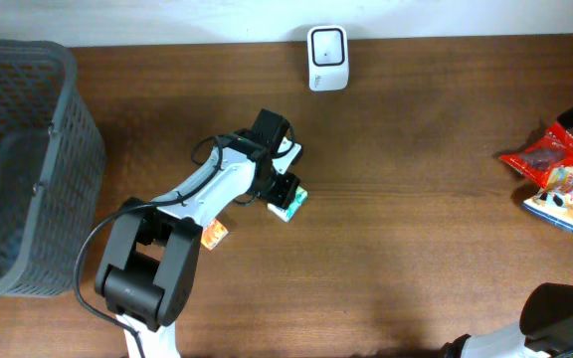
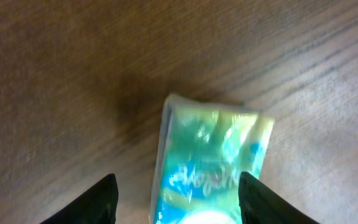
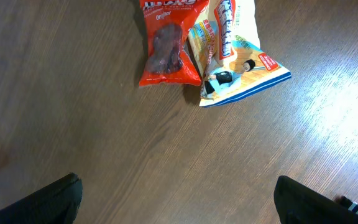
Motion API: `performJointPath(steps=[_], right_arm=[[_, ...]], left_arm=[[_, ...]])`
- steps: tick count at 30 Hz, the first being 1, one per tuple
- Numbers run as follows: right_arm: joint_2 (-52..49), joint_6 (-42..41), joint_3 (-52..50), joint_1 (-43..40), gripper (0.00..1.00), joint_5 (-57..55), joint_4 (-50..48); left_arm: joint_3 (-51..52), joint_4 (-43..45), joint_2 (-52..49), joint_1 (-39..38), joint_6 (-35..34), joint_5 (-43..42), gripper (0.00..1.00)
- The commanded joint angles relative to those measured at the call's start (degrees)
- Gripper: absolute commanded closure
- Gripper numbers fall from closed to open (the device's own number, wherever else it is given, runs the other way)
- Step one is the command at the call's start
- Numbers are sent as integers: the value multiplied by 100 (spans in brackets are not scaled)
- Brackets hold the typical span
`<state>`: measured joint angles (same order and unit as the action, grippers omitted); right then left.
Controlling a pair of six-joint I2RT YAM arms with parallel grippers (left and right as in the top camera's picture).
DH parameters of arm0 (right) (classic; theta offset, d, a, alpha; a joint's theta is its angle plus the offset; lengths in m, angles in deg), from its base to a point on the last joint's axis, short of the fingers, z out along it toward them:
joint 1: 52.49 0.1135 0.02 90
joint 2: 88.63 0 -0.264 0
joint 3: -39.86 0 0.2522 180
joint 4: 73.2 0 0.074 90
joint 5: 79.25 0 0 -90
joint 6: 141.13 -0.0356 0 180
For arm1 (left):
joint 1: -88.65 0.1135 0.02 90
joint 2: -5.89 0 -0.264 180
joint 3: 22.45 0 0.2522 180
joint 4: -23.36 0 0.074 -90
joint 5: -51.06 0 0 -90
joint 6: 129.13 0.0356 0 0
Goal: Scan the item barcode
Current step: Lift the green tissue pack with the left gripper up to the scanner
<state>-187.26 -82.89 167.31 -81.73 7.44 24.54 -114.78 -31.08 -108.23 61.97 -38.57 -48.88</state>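
**Loosely placed: green packet lies between parted fingers**

Just left of centre in the overhead frame, a glossy green-and-yellow foil packet lies flat on the brown wooden table. The left gripper is poised over it with its jaws apart. The left wrist view shows bare wood between one finger and the packet, while the other finger is close against its edge. Nothing is pinched.

The packet looks light, soft and slippery, and is likely to crumple or slide. A hold across its narrow width near a sealed end seems safest. Which face carries the barcode cannot be told.

The white box-shaped scanner stands at the top centre, well apart. A dark grey mesh basket fills the left edge.

At far right, the right gripper is wide open and empty, near a red snack bag and a white-and-blue pouch.
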Motion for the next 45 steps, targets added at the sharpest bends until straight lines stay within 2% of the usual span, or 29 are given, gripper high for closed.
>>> performJointPath(steps=[1, 2, 5, 8, 10, 12, 16, 17, 18, 23, 25, 29, 32, 33, 35, 38, 39, 42, 45], right_arm=[[-11, -61, 33, 35, 1, 9, 4], [-11, -61, 33, 35, 1, 9, 2], [-11, -61, 33, 35, 2, 9, 4], [-11, -63, 33, 35, 1, 9, 4], [-11, -61, 33, 35, 1, 9, 2], [-11, -61, 33, 35, 1, 9, 4], [-11, -63, 33, 35, 2, 9, 4], [-11, -63, 33, 35, 1, 9, 2], [-11, -63, 33, 35, 1, 9, 4], [-11, -63, 33, 35, 1, 9, 4], [-11, -63, 33, 35, 2, 9, 2], [-11, -61, 33, 35, 1, 9, 4], [-11, -61, 33, 35, 1, 9, 4], [-11, -61, 33, 35, 1, 9, 4], [-11, -61, 33, 35, 1, 9, 2], [-11, -63, 33, 35, 1, 9, 2], [-11, -63, 33, 35, 1, 9, 4], [-11, -63, 33, 35, 1, 9, 2], [-11, -63, 33, 35, 1, 9, 4]], left_arm=[[61, 90, -334, -33, 170, -125, 49], [61, 74, -385, -33, 170, -125, 61], [52, 76, -387, -33, 168, -125, 85], [-63, -20, -382, -28, 166, -122, 100], [-483, -323, -380, -26, 166, -7, 100], [-1029, -688, -378, -28, 166, 649, 100], [-1884, -953, -378, -28, 96, 2949, 100], [-1932, -833, -378, -28, -153, 3792, 100], [-1930, -697, -389, -28, -271, 4286, 100], [-1902, -518, -863, -28, -409, 4946, 100], [-1897, -697, -1204, -44, -422, 5031, 93], [-1897, -916, -1403, -291, -660, 5025, 95], [-1897, -951, -1425, -691, -743, 4863, 92], [-1897, -968, -1456, -894, -743, 4850, 90], [-1897, -1043, -1512, -1204, -745, 4846, 75], [-1897, -1169, -1543, -1541, -857, 4822, 72], [-1897, -1200, -1543, -1644, -957, 4754, 72], [-1904, -1327, -1541, -1974, -1045, 3506, 78], [-1987, -1504, -1541, -2081, -1287, 3333, 88]])
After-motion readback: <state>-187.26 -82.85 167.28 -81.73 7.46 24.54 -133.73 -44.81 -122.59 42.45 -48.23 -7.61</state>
